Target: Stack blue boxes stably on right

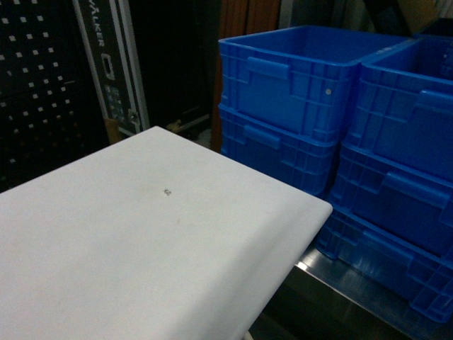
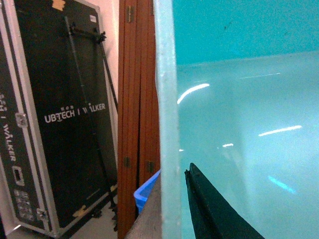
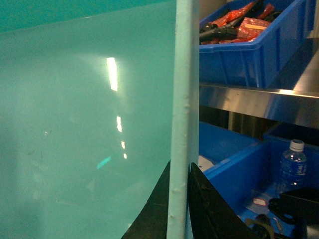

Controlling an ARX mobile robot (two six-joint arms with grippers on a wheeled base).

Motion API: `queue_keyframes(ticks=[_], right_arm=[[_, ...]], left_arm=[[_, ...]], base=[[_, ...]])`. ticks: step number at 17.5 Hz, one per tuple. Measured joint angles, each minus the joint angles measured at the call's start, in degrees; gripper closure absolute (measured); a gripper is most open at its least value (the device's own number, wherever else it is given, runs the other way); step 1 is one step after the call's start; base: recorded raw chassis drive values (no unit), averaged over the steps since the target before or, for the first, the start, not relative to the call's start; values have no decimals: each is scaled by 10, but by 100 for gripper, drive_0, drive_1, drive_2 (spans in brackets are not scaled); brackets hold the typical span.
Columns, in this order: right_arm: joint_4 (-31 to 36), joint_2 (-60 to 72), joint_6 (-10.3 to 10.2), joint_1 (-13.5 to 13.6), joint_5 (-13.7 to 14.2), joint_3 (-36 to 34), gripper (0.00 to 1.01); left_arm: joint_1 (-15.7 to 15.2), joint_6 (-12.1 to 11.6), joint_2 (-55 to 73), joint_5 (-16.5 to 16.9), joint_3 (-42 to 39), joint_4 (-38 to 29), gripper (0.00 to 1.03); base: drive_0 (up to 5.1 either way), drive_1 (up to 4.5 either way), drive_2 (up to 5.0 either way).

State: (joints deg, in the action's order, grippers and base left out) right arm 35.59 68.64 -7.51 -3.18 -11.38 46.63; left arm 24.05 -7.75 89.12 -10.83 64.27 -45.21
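A light turquoise blue box [image 2: 239,124] fills the right of the left wrist view, its thin rim running vertically. My left gripper [image 2: 172,199] is shut on that rim, with the dark finger [image 2: 209,214] inside the tub and the other outside. In the right wrist view the blue box [image 3: 75,124] fills the left side. My right gripper [image 3: 180,199] is shut on its rim, with a dark finger on each side. Neither gripper shows in the head view.
A pale flat slab [image 1: 141,234] with a rounded corner covers the lower left of the head view. Ribbed royal-blue crates [image 1: 297,92] stand stacked at the right on a metal shelf [image 1: 333,280]. A black flight case [image 2: 60,119] and a blue bin of tools [image 3: 249,45] are nearby.
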Motion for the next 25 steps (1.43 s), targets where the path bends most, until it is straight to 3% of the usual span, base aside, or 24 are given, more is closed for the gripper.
queue_keyframes(ticks=[25], right_arm=[[-3, 0, 0, -2, -2, 0, 94]], left_arm=[[0, 0, 0, 1, -1, 1, 95]], base=[[272, -547, -197]])
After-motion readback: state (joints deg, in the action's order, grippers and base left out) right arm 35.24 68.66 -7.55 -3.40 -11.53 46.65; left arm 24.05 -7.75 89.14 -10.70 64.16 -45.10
